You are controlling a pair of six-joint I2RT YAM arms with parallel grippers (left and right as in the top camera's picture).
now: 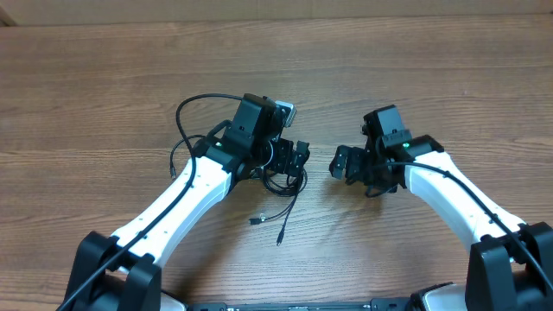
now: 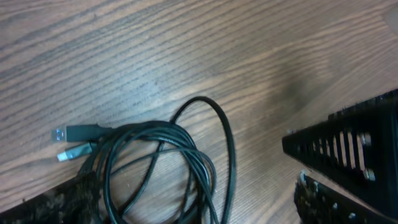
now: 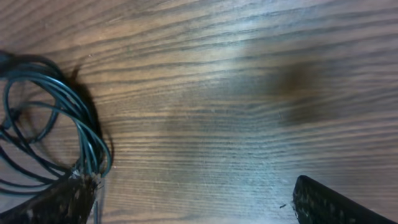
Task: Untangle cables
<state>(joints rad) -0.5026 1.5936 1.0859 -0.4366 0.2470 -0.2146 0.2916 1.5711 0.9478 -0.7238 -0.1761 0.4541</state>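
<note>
The cables (image 1: 278,180) lie in 1 tangled bunch beneath the left gripper (image 1: 300,158). Both it and the right gripper (image 1: 340,161) stand spread, gripping nothing

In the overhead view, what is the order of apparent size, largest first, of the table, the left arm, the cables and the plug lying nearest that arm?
1. Table, fills the view.
2. Left arm.
3. Cables, partly hidden under the arm, so their full spread is unsure.
4. Plug, tiny.
</note>
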